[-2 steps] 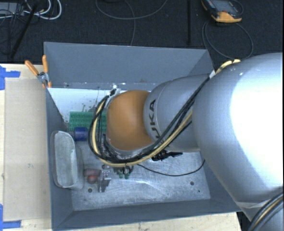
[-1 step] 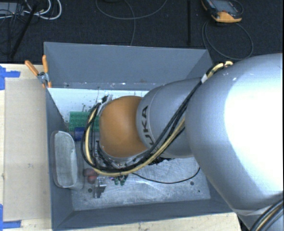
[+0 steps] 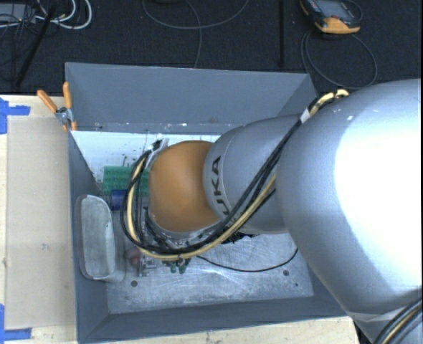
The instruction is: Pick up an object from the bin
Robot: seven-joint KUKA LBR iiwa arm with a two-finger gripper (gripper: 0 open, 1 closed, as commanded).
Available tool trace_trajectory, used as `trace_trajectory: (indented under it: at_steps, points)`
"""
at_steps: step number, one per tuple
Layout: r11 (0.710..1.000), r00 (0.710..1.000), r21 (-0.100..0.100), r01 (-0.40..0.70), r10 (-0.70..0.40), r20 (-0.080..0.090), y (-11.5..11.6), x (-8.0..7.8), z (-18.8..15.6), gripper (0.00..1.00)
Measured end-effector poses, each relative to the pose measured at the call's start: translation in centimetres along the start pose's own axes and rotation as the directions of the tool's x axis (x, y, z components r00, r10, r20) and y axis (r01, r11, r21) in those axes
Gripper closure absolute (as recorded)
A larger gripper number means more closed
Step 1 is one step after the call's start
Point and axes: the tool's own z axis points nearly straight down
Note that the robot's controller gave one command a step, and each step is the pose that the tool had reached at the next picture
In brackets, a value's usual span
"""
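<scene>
My gripper (image 3: 153, 255) reaches down into the left half of the bin, mostly hidden under the arm's wrist. Just left of it lies a long, pale, translucent oblong thing (image 3: 97, 236) along the bin's left wall. A small reddish-brown thing (image 3: 135, 261) sits right at the gripper's lower left, and small green bits (image 3: 177, 267) show just below it. A green ridged thing (image 3: 115, 180) lies farther back, by the left rear of the bin, partly hidden by the cables.
The arm comes in from the right and covers the bin's middle and right side. A thin dark cable loop (image 3: 258, 266) lies on the bin floor toward the front right. The bin walls stand close on the left.
</scene>
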Motion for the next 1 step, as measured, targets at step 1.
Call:
trace_trajectory:
  at_steps: [1]
  points:
    - [1.0, 1.0, 0.001, 0.001, -0.001, -0.001, -0.61, 0.08, -14.17, 1.0]
